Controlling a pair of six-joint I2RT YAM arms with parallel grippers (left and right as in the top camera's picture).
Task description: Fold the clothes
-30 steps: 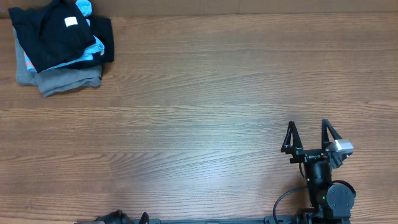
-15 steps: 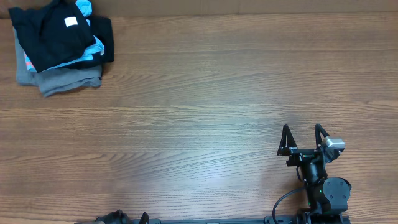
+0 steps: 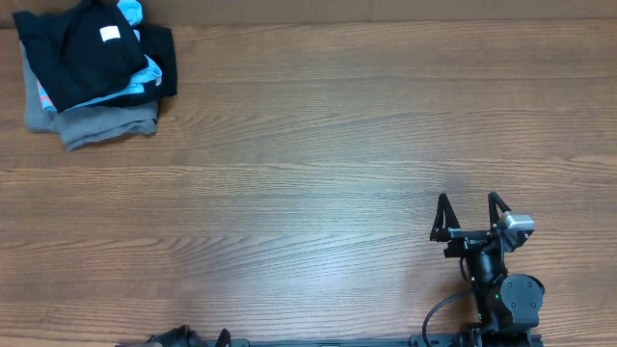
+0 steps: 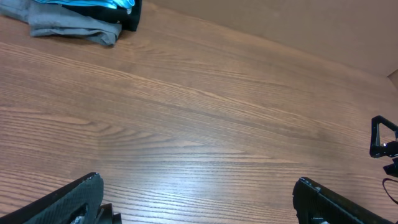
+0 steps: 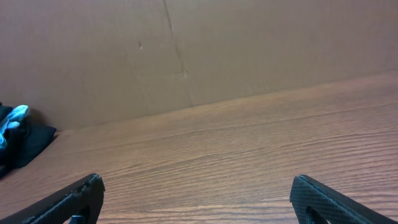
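Note:
The clothes, a black T-shirt (image 3: 92, 48) with a small white label, lie crumpled on top of a pile at the table's far left corner. In the right wrist view the T-shirt (image 5: 25, 146) shows as a dark lump at the left edge. My right gripper (image 3: 469, 204) stands open near the front right, far from the pile, with nothing between its fingers (image 5: 198, 180). My left gripper (image 4: 198, 180) is open over bare wood. In the overhead view only a dark bit of the left gripper (image 3: 188, 339) shows at the bottom edge.
A light-blue shirt (image 3: 147, 73) and a grey folded garment (image 3: 106, 125) lie under the black T-shirt. A brown cardboard wall (image 5: 249, 50) runs along the table's far edge. The wooden table (image 3: 318, 145) spreads between the pile and both arms.
My right gripper has shifted a little to the left and closer to the front edge, then stopped. The pile and the left arm have not moved.

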